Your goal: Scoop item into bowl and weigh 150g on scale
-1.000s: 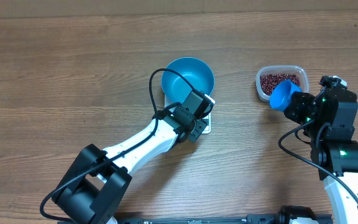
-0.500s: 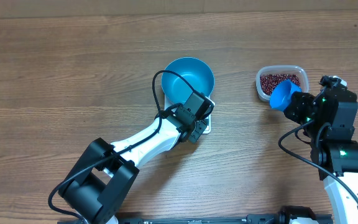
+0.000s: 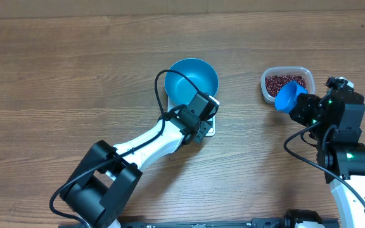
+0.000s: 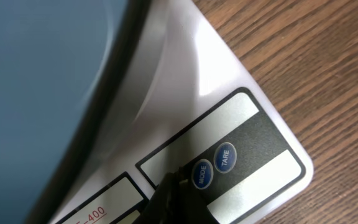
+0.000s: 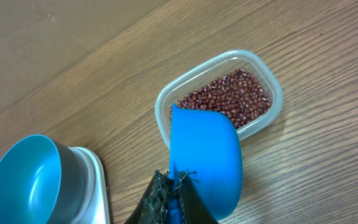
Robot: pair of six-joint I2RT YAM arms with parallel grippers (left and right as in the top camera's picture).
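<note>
The right gripper (image 5: pixel 173 202), clenched on the blue scoop (image 5: pixel 204 155), waits unmoved at the tub (image 5: pixel 267 70) of beans (image 5: pixel 229 96) near the right edge of the table (image 3: pixel 75 63); the left gripper (image 4: pixel 173 186), shut and empty, has merely resettled its arm, tip at the MODE button (image 4: pixel 202 175) on the scale (image 4: pixel 185 74) under the empty bowl (image 3: pixel 192 79). Setting the scale seems under way; scooping is yet to begin.

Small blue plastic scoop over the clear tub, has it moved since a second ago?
No. The small blue plastic scoop keeps its place in the air above the clear plastic tub.
</note>
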